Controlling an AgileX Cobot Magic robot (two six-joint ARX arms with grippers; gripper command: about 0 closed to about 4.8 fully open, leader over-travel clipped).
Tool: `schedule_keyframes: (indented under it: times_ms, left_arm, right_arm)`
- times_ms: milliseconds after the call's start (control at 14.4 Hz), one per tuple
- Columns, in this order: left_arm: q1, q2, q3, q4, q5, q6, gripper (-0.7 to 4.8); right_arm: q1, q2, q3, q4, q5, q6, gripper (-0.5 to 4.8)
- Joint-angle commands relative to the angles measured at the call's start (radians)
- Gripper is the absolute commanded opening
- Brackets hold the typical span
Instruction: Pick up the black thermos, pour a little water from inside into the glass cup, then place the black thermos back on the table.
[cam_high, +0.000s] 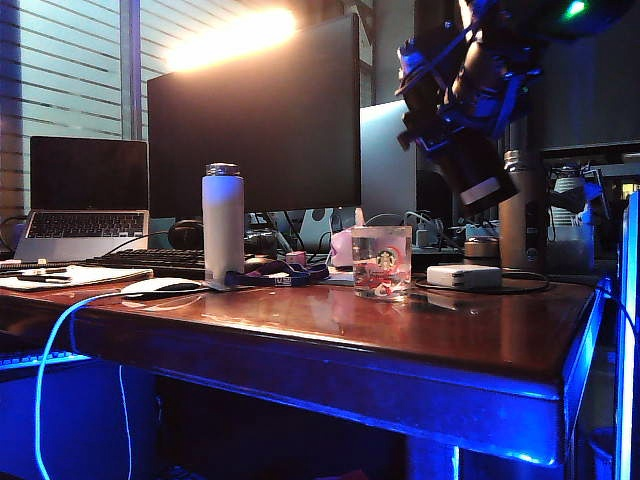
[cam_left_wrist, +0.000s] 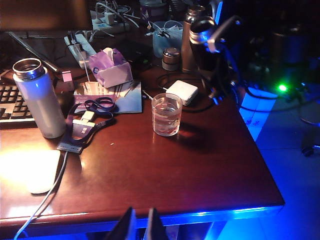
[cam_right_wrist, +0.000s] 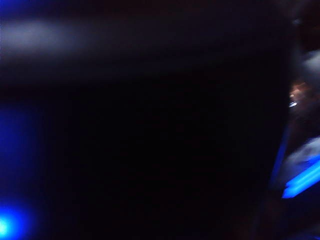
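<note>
Presently, operator, your right pincer (cam_high: 470, 150) is up above the far right of the bench (cam_high: 400, 330), clamped round the black thermos (cam_high: 478, 172), which hangs tilted in the exterior view with its labelled base pointing down and to the right, clear of the surface. In the left wrist view the same thermos (cam_left_wrist: 202, 42) shows its silvery rim turned toward the camera, beyond the glass cup (cam_left_wrist: 166, 114). Your right wrist view is almost wholly dark and blurred; nothing can be read there beyond blue glare at the edges. The glass cup (cam_high: 381, 262) stands upright near the middle of the bench with liquid in it, just beside a white power adapter (cam_high: 463, 276). Your left pincer (cam_left_wrist: 139, 227) is held well above the bench, its fingers close together with only a thin gap and nothing between them. A white bottle (cam_high: 223, 221) stands upright well to the left of the cup, and a bronze-coloured bottle (cam_high: 523, 210) stands behind the tilted thermos.
</note>
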Motion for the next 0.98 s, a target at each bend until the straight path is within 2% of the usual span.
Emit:
schedule_keyframes:
  times_ms: [70, 348, 627, 697, 975]
  left_arm:
    - [-0.002, -0.002, 0.004, 0.012, 0.004, 0.0, 0.52]
    - [-0.002, -0.002, 0.003, 0.008, 0.004, 0.0, 0.52]
    - [-0.002, -0.002, 0.003, 0.002, 0.004, 0.0, 0.52]
    - [-0.002, -0.002, 0.003, -0.003, 0.004, 0.0, 0.52]
    - [-0.002, -0.002, 0.003, -0.003, 0.004, 0.0, 0.52]
  right_arm:
    - [0.002, -0.043, -0.056, 0.042, -0.079, 0.09, 0.48]
    - [0.002, -0.085, -0.2, 0.192, -0.153, 0.184, 0.48]
    - [0.002, -0.131, -0.387, 0.413, -0.205, 0.212, 0.48]
    - [0.002, -0.136, -0.421, 0.441, -0.243, 0.213, 0.48]
    - [0.002, -0.133, -0.447, 0.446, -0.243, 0.252, 0.49]
